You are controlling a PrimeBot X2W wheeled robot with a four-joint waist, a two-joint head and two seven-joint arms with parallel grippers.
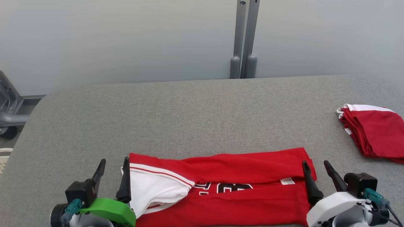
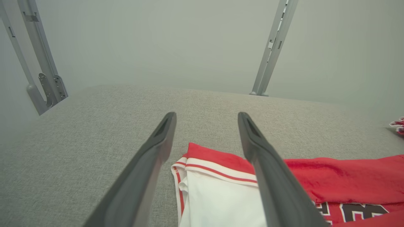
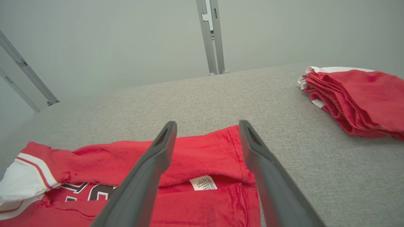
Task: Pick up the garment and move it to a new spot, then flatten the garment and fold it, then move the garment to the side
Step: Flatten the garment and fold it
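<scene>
The garment (image 1: 240, 176) is a red shirt with white sleeve trim and black lettering, lying as a long folded band along the near edge of the grey table (image 1: 202, 116). Its far edge is folded over toward me, and a white label (image 1: 287, 181) shows. My left gripper (image 1: 113, 167) stands open at the garment's left end, by the white sleeve (image 2: 217, 195). At the right end my right gripper (image 1: 315, 167) is open too, its fingers either side of the red hem corner (image 3: 217, 151). Nothing is held.
A stack of folded red and white garments (image 1: 374, 132) sits at the table's right edge. Grey metal posts (image 1: 244, 41) rise behind the table's far edge. A grey frame (image 1: 9, 110) stands off the left side.
</scene>
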